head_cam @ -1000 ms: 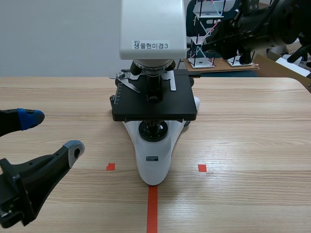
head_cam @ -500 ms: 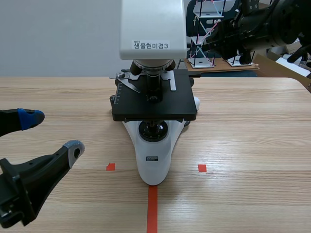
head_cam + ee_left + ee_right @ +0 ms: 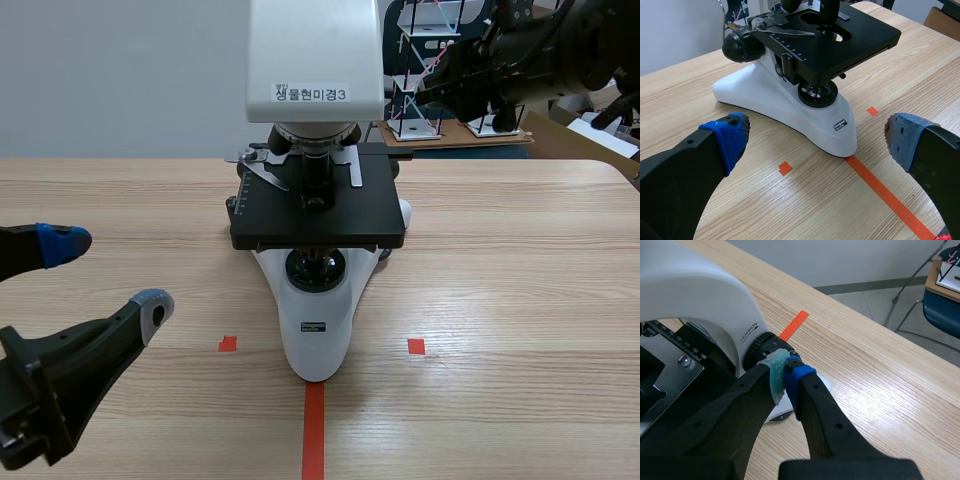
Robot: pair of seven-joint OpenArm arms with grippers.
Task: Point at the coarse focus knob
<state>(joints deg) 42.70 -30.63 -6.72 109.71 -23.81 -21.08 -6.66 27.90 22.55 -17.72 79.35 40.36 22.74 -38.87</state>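
Note:
A white microscope (image 3: 315, 200) with a black stage stands at the table's middle. My right arm (image 3: 540, 50) is raised across the back right, and its gripper end is hidden behind the microscope's head. In the right wrist view my right gripper (image 3: 786, 371) is shut on nothing, its pads touching the black ribbed focus knob (image 3: 756, 351) on the microscope's side. My left gripper (image 3: 105, 273) hangs open at the near left, well short of the microscope base (image 3: 790, 100). A black knob (image 3: 740, 46) shows on the microscope's other side.
Behind the table at the back right stand stick-and-ball models (image 3: 415, 80) on a board, with a cardboard box (image 3: 575, 135) beside them. A blue chair (image 3: 942, 305) stands past the table's far edge. Bare wood lies on both sides of the microscope.

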